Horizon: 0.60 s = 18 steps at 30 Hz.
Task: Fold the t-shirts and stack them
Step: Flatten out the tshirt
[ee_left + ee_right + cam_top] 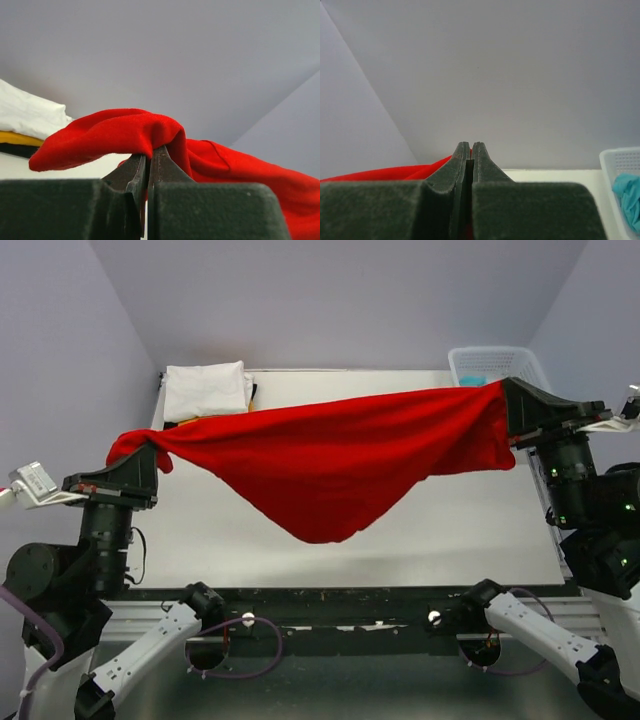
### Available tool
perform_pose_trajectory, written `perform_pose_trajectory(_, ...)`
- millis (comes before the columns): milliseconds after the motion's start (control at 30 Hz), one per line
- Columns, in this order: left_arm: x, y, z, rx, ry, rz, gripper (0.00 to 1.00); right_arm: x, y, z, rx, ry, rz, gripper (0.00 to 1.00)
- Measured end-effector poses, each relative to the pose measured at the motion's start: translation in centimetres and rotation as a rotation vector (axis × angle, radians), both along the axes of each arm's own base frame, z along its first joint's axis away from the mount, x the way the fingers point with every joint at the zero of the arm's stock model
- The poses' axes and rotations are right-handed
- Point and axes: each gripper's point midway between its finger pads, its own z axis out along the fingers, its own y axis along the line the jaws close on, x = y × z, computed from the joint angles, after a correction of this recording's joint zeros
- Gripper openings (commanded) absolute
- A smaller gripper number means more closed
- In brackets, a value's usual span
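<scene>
Top view: red t-shirt stretched across mid-frame between my left tool and right tool, belly sagging toward surface. Judgement: lower both ends evenly, lay flat, no twist. Folded stack upper left.
Left wrist: left tool clamped tight on red cloth.
Right wrist: right tool closed, red cloth pinched; basket lower right.

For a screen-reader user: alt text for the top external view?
A red t-shirt hangs stretched above the white table, pinched at each end by the left hand and right hand. Folded shirts, white on top, sit at the far left corner; a white basket holding turquoise cloth stands far right.
</scene>
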Motion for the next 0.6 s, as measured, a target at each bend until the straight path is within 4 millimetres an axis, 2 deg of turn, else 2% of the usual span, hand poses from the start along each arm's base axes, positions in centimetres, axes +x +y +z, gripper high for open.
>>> perform_pose_trajectory(67,1.0,-0.4,-0.7,0.021,0.031,0.018,0.00,0.2,-0.1,-0.8,0.019,0.024,-0.005,0.04)
perform_pose_trajectory(133,3.2,-0.8,-2.0,0.051,0.098,0.075,0.00,1.6,0.3,-3.2,0.024,0.107,-0.025,0.08)
perform_pose_trajectory(200,5.9,-2.0,-3.8,0.104,0.179,0.114,0.00,3.9,0.8,-6.8,0.023,0.232,-0.067,0.10)
perform_pose_trajectory(267,9.4,-2.8,-6.6,0.172,0.287,0.180,0.00,6.5,1.5,-11.7,0.007,0.377,-0.127,0.14)
perform_pose_trajectory(300,11.3,-3.1,-8.3,0.202,0.344,0.202,0.07,7.9,1.8,-14.9,-0.014,0.462,-0.164,0.21)
perform_pose_trajectory(333,14.1,-3.2,-11.3,0.247,0.440,0.235,0.30,8.8,2.1,-17.7,-0.034,0.529,-0.192,0.26)
perform_pose_trajectory(367,15.4,-3.1,-13.0,0.265,0.492,0.246,0.61,9.9,2.4,-21.2,-0.062,0.611,-0.225,0.36)
perform_pose_trajectory(400,17.6,-2.8,-16.1,0.295,0.584,0.263,0.91,10.8,2.7,-24.8,-0.107,0.693,-0.256,0.48)
perform_pose_trajectory(433,19.9,-2.5,-19.6,0.322,0.689,0.270,0.98,11.6,3.0,-28.5,-0.155,0.782,-0.287,0.73)
perform_pose_trajectory(467,21.5,-2.5,-22.5,0.325,0.770,0.259,0.99,12.2,3.1,-31.8,-0.203,0.860,-0.313,0.95)
perform_pose_trajectory(500,22.6,-2.5,-24.8,0.334,0.842,0.245,0.99,12.6,3.1,-34.6,-0.242,0.932,-0.341,1.00)
perform_pose_trajectory(533,23.6,-2.6,-27.0,0.332,0.915,0.228,0.99,13.0,2.9,-36.9,-0.280,0.988,-0.375,1.00)
perform_pose_trajectory(600,25.2,-2.9,-30.7,0.345,1.039,0.191,0.99,13.3,2.0,-39.9,-0.328,1.063,-0.447,1.00)
